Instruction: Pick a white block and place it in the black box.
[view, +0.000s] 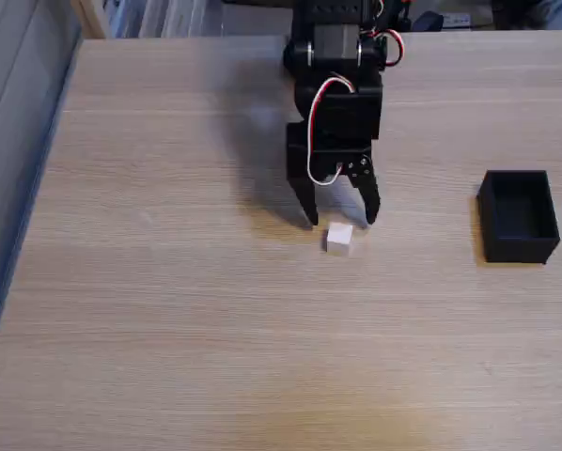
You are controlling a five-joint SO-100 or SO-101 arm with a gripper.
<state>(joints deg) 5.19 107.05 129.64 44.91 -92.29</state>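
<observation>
A small white block lies on the wooden table near its middle. My black gripper hangs just behind and above it in the fixed view, open, its two fingertips spread to either side of the cube's far edge with nothing held between them. The black box stands open-topped at the right of the table, well apart from the block and the gripper, and its inside looks empty.
The light wooden table stretches wide to the left and front. Its left edge drops off along a grey floor strip. Clutter lines the far edge behind the arm's base.
</observation>
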